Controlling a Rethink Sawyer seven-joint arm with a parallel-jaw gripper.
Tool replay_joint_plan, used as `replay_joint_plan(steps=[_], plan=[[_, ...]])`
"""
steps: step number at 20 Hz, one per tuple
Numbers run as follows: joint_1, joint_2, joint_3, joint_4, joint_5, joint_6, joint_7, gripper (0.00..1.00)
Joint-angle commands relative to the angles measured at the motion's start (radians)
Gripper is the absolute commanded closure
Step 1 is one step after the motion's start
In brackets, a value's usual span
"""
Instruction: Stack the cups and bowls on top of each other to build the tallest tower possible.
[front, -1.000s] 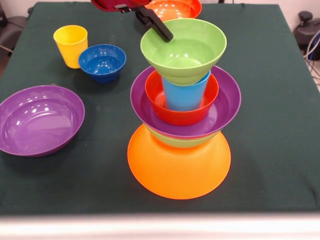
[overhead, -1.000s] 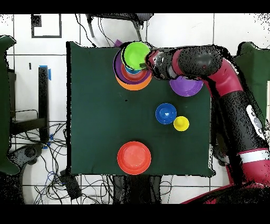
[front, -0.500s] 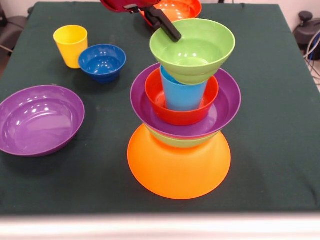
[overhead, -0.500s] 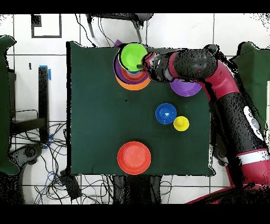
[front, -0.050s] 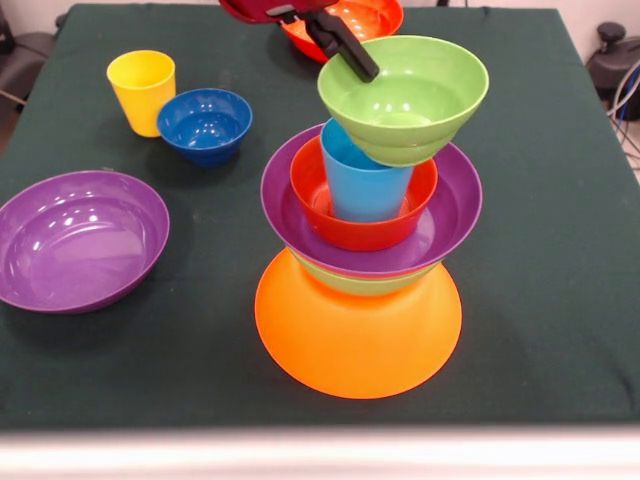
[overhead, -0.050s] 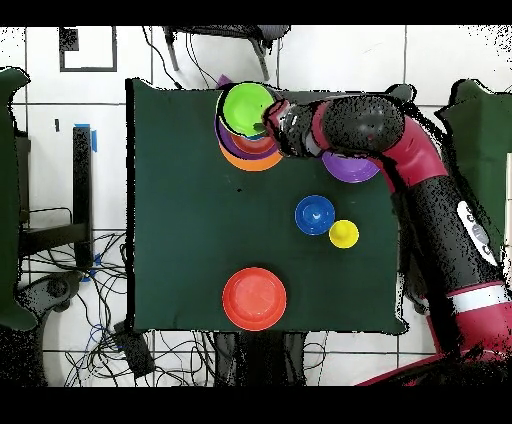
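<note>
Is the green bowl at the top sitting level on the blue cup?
No, tipped. The green bowl hangs off to one side of the blue cup, whose rim shows uncovered, with the gripper at the bowl's edge.

Dark green counter (overhead, -0.050s: 190, 220) on a white tiled floor (overhead, -0.050s: 345, 60) with dark grout. Loose cables (overhead, -0.050s: 110, 345) trail beside the counter's corner; what appears to be a chair (overhead, -0.050s: 45, 235) stands alongside.

The thick, rounded robot arm (overhead, -0.050s: 440, 210) has dark red casing with bulky black joint sections and a white band near its lower end. At its tip a slim black gripper finger (front, -0.050s: 345, 45) projects from a glossy dark red housing (front, -0.050s: 265, 8).
</note>
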Motion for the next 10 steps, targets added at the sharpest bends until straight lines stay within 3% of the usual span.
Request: replay_joint_plan(steps=[1,10], plan=[[0.004,-0.009,0.001,0.037,-0.069,-0.040,-0.205,1.00],[-0.007,-0.009,0.007,0.041,-0.070,-0.029,-0.211,1.00]])
